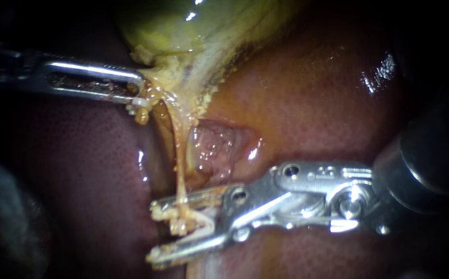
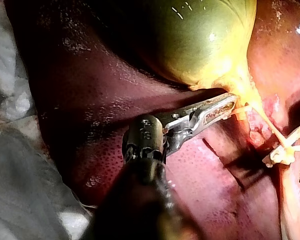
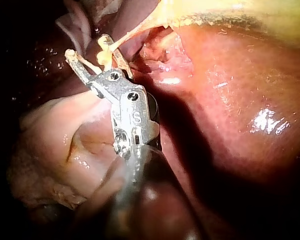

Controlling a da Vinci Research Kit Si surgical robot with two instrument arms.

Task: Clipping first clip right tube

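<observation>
The green-yellow gallbladder [image 1: 183,26] lies at the top, on the red-brown liver [image 1: 307,98]. A thin yellow tube [image 1: 181,170] runs down from its neck. My left instrument [image 1: 134,88] comes in from the left, and its jaws are shut on the yellow tissue at the gallbladder's neck [image 2: 240,90]. My right instrument [image 1: 152,232] comes in from the right. Its jaws stand open with the tube's lower end passing between them, and a pale clip shows inside them. The right wrist view shows the same open jaws [image 3: 87,47] around the yellow strand [image 3: 102,56].
A raw pink patch of tissue [image 1: 219,144] lies just right of the tube, above my right instrument. Pale folded tissue [image 3: 65,145] sits beside that instrument's shaft. White gauze [image 2: 10,100] lies at the field's edge, beside my left instrument's shaft.
</observation>
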